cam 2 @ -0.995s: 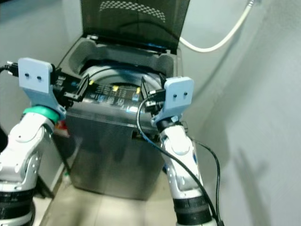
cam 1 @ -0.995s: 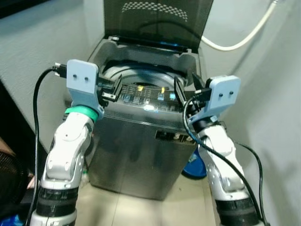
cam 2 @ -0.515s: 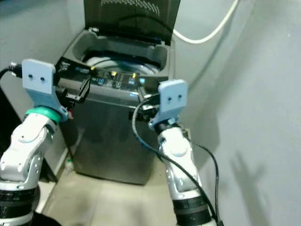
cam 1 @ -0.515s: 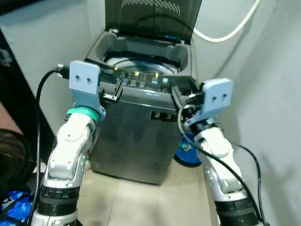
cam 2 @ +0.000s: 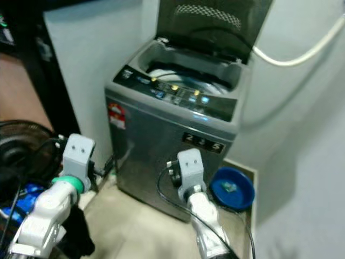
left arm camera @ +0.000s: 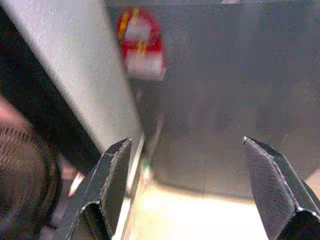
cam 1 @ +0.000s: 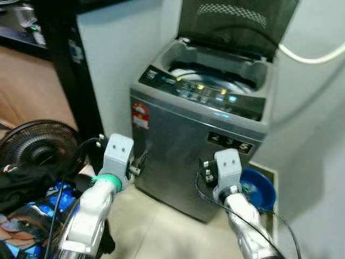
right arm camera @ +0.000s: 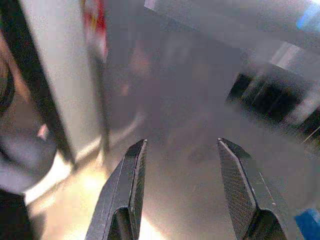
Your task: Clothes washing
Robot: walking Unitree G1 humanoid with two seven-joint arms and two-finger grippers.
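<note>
— Pale grey walls are closing in a narrow corner where a top-loading washing machine [cam 1: 207,135] is standing on a beige tiled floor [cam 1: 156,226], its dark lid [cam 1: 237,24] propped upright against the wall behind.

— What is sitting around it?

— A white hose [cam 1: 315,54] is curving across the wall near the lid. A blue basin [cam 1: 259,189] is lying on the floor just beside the machine's right front corner. A black fan [cam 1: 38,145] is standing well off to the left, with dark clothes [cam 1: 24,183] heaped in front of it.

— And the arms?

— Both are hanging low in front of the machine's grey front panel. The left gripper [left arm camera: 195,190] is pointing at the corner bearing a red sticker [cam 1: 140,115], its fingers [left arm camera: 112,185] spread wide and holding nothing. The right gripper [right arm camera: 182,190] is facing the same panel, its fingers [right arm camera: 127,190] also standing apart and empty.
</note>
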